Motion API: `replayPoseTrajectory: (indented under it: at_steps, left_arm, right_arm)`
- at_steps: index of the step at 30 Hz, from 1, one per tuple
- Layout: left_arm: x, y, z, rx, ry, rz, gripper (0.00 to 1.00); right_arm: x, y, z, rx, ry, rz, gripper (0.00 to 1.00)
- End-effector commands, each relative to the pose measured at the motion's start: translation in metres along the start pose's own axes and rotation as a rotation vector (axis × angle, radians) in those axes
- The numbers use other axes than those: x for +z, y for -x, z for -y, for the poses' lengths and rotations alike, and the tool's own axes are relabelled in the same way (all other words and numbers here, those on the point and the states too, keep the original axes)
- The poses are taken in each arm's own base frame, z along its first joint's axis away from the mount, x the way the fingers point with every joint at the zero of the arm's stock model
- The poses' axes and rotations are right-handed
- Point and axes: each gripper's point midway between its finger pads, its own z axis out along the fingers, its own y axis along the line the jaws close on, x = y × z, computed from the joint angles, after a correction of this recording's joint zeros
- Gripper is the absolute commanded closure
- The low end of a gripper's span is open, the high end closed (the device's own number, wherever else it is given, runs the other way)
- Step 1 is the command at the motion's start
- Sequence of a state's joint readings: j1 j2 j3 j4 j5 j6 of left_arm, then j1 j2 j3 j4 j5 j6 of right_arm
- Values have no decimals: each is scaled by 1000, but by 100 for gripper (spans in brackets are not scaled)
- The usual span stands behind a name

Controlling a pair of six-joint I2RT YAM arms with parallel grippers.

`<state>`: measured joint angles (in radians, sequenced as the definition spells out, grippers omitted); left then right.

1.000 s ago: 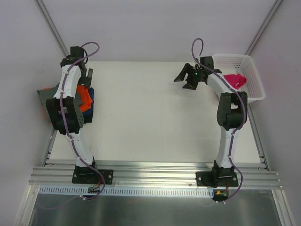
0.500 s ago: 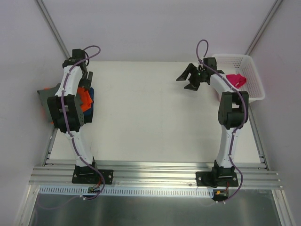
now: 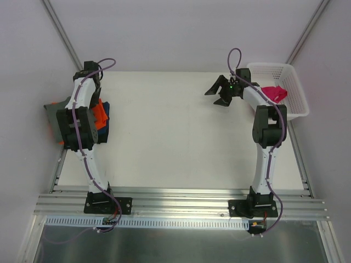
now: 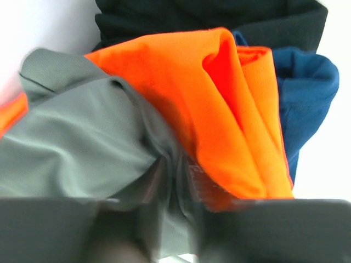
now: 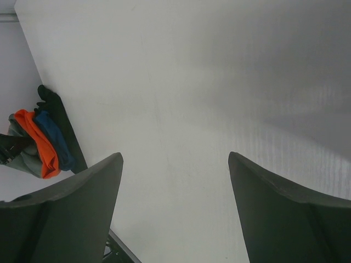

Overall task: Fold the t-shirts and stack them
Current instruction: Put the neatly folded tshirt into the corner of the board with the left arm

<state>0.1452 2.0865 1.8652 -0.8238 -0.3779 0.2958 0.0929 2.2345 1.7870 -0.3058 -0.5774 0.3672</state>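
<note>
A heap of t-shirts lies at the table's left edge: dark grey (image 3: 54,111), bright orange (image 3: 98,115) and navy (image 3: 105,127). In the left wrist view the grey shirt (image 4: 82,142) fills the left, the orange one (image 4: 225,109) lies under it, and navy (image 4: 310,93) shows at the right. My left gripper (image 4: 175,219) (image 3: 96,94) is shut on a bunched fold of the grey shirt. The magenta-pink shirt (image 3: 273,93) lies in the white basket (image 3: 293,104). Left of the basket, my right gripper (image 3: 216,95) (image 5: 175,159) hangs open over bare table, holding nothing.
Black cloth (image 4: 219,16) lies beyond the orange shirt. The basket stands at the table's back right corner. In the right wrist view the shirt heap (image 5: 38,145) shows far off at the left edge. Grey walls enclose the table at the back and sides.
My left gripper has closed from wide open onto the grey cloth, and its wrist has shifted down. The right gripper has drifted slightly down and stays open.
</note>
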Motion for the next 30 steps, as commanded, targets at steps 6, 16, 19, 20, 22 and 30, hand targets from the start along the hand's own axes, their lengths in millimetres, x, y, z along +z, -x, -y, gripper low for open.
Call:
replayPoseTrajectory:
  at_steps: [6, 16, 19, 20, 22, 30]
  left_arm:
    - [-20, 10, -11, 8, 65, 43, 92]
    - [-37, 33, 26, 66, 0, 114, 100]
    - [-43, 38, 32, 73, -5, 132, 100]
    - [-41, 37, 33, 75, -5, 126, 100]
    - [-40, 35, 32, 82, 5, 117, 100]
    - [-43, 38, 20, 55, 74, 126, 1]
  right_arm:
    - [-8, 21, -18, -24, 43, 49, 18]
    - [-14, 25, -18, -28, 42, 64, 18]
    - [-15, 23, -16, -24, 39, 59, 18]
    - [-15, 22, -15, -25, 38, 58, 18]
    - [-15, 23, -14, -24, 38, 59, 18]
    - [-17, 28, -18, -50, 48, 68, 17]
